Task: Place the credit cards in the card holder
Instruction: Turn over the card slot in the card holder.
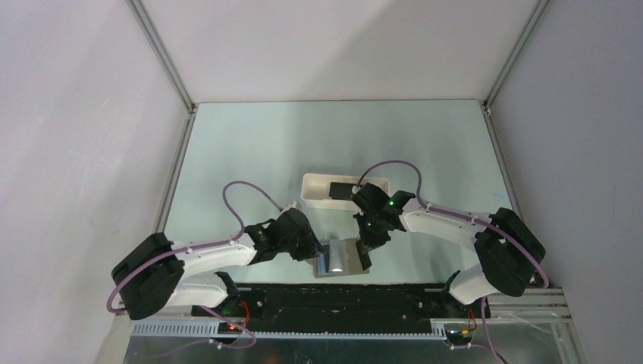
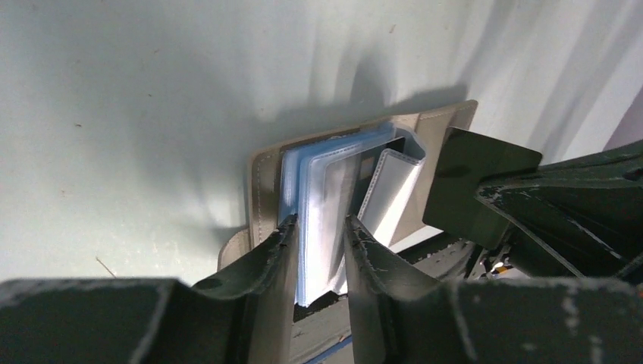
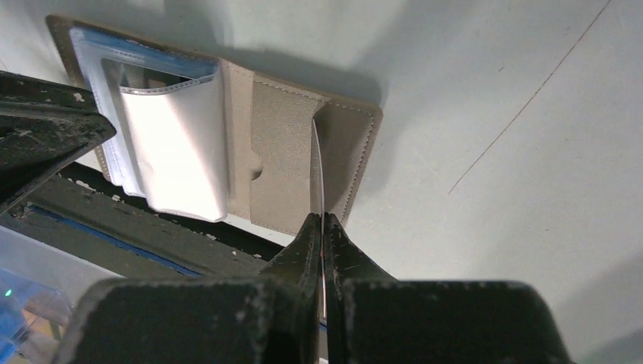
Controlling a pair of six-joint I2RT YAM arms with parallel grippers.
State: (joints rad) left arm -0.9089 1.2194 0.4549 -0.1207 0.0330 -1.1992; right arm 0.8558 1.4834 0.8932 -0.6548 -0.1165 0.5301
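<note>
The grey-brown card holder [image 1: 343,258] lies open near the table's front edge, between the two arms. My left gripper [image 2: 320,235] is partly open around its bluish clear plastic sleeves [image 2: 318,189], with one finger on each side of the stack. My right gripper [image 3: 322,224] is shut on a black credit card [image 3: 319,171], seen edge-on over the card holder's [image 3: 280,152] right flap. Whether the card touches the flap I cannot tell. In the left wrist view that credit card [image 2: 474,178] stands just right of the sleeves. Another black credit card [image 1: 343,189] lies in the white tray [image 1: 315,191].
The long white tray stands just behind the card holder, mid-table. A black rail [image 1: 341,297] with the arm bases runs along the front edge, right below the card holder. White walls enclose the table on three sides.
</note>
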